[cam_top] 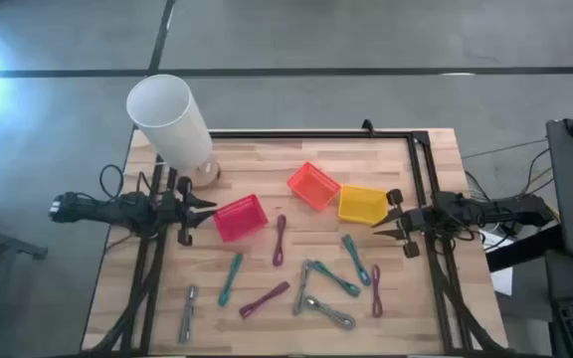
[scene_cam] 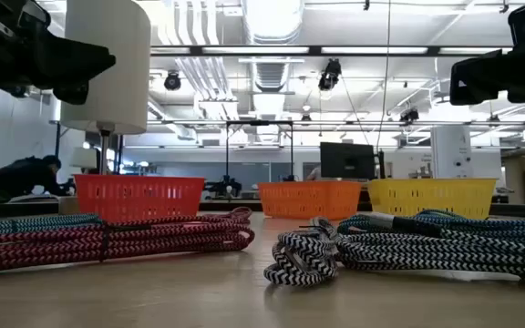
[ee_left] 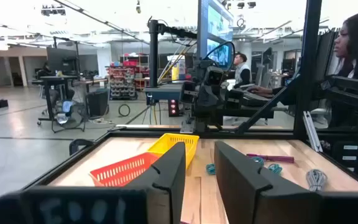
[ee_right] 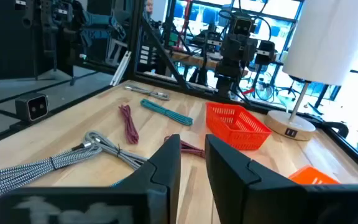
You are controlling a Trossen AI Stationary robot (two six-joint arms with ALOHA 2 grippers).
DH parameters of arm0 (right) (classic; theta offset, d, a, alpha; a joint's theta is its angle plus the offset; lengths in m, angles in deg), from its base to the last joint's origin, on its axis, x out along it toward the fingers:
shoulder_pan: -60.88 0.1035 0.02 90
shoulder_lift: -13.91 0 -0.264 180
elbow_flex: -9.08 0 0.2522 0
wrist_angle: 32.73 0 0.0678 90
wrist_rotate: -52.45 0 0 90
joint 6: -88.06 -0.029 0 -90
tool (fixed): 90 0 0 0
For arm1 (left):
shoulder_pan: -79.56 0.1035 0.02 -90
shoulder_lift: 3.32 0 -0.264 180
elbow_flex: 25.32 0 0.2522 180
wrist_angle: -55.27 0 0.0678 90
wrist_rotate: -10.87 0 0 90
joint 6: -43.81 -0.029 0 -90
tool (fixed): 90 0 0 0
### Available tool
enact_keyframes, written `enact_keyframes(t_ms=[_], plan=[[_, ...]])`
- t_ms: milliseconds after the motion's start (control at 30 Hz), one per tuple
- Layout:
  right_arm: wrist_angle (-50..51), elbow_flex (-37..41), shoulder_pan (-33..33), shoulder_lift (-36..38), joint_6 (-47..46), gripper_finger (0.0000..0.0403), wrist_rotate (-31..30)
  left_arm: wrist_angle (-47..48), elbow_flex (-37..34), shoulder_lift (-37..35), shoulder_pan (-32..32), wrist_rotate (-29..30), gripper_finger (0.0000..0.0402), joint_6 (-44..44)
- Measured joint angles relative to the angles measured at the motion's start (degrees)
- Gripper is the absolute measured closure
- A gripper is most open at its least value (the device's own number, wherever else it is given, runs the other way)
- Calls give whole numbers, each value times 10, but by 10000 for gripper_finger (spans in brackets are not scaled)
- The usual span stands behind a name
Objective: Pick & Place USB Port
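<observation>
Several bundled USB cables lie flat on the wooden table: maroon ones (cam_top: 279,241), teal ones (cam_top: 231,278) (cam_top: 349,249), grey braided ones (cam_top: 326,310) (cam_top: 187,311). Three baskets stand behind them: red (cam_top: 239,217), orange (cam_top: 313,186), yellow (cam_top: 362,204). My left gripper (cam_top: 207,207) (ee_left: 199,149) hovers open at the table's left edge, beside the red basket. My right gripper (cam_top: 378,229) (ee_right: 192,140) hovers open at the right edge, just near of the yellow basket. Both are raised above the table and hold nothing.
A white-shaded lamp (cam_top: 169,117) stands on its wooden base at the far left corner, behind my left arm. A black frame (cam_top: 366,132) runs along the far and side edges. Bare wood shows between the baskets and the cables. People sit at desks beyond the table.
</observation>
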Motion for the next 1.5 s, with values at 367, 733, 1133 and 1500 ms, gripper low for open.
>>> enact_keyframes(t_ms=[367,733,1133,1500], plan=[[0,0,0,0,0,317,0,0,0,0,0,0,307,0],[0,0,0,0,0,332,0,0,0,0,0,0,307,0],[0,0,0,0,0,323,0,0,0,0,0,0,307,0],[0,0,0,0,0,322,0,0,0,0,0,0,307,0]])
